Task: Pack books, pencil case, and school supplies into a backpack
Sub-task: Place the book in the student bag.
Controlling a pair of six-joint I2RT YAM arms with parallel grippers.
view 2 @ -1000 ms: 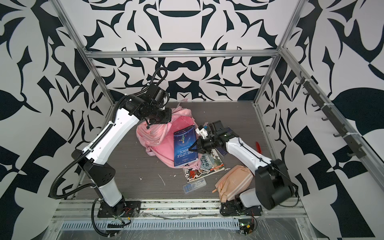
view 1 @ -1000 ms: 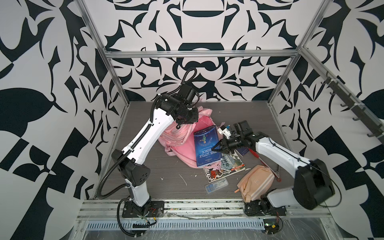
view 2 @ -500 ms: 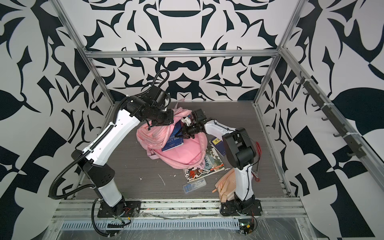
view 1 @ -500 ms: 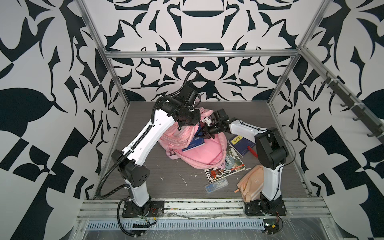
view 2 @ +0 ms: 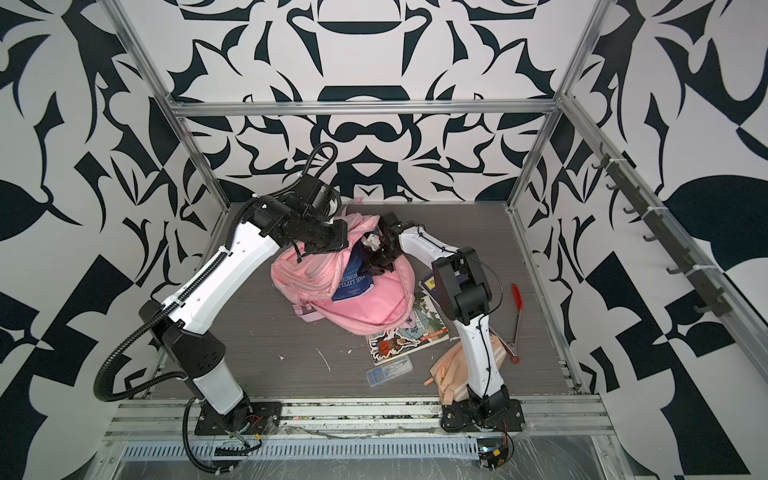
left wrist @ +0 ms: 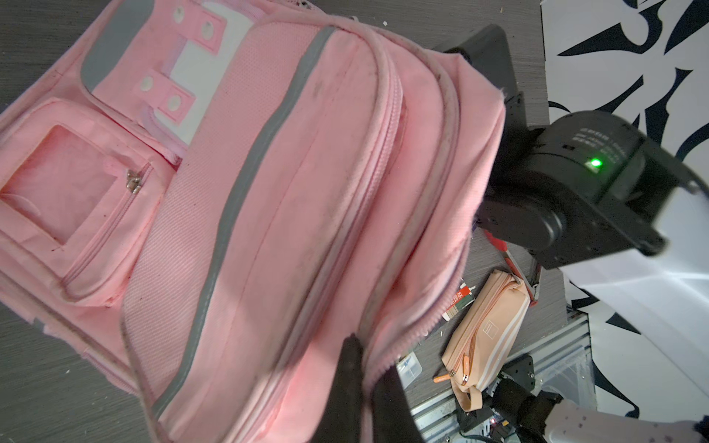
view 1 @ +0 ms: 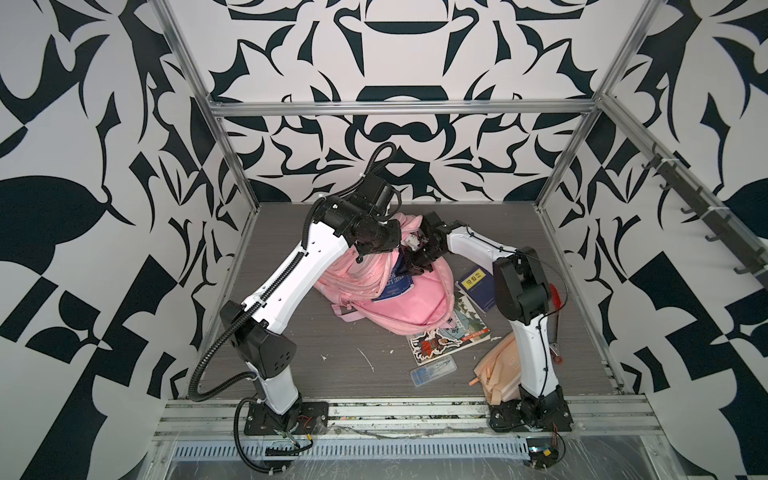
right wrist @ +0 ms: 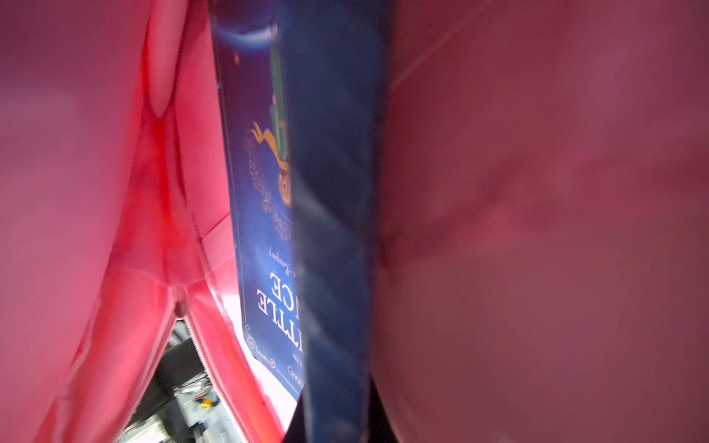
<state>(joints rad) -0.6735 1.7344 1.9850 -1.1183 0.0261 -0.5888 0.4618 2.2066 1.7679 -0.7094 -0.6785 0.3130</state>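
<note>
Swung in from the right over the last second, the right arm now stands folded at the elbow with its wrist at the bag's mouth. The blue paperback (view 1: 394, 284) titled "The Little Prince", which then lay flat on top of the pink fabric, now sits partway inside the opening. Farthest left, the left gripper (left wrist: 366, 383) has its fingers pressed together on the zip edge of the large pink fabric backpack (view 1: 409, 311), lifting the front panel so the mouth gapes. The blue paperback lies in that gap, its long axis running from the far side toward the near side, title end trailing on the near side. Its right long side is at the right gripper (view 1: 413, 268), with the book's edge between the fingers (the wrist view is too blurred to tell whether they clamp or have let go). The book thus lies straight ahead of the right gripper, the nearer of the two, so any further push probably follows that axis under the lifted panel. Further right on the dark grey wood-grain tabletop (view 1: 332, 365), all outside the bag, are the pale illustrated paperback (view 1: 453, 336) touching the bag's near edge, the dark navy paperback (view 1: 478, 286) with a yellow label, the small clear plastic box (view 1: 434, 369) and the peach-beige fabric pencil case (view 1: 498, 370).
</note>
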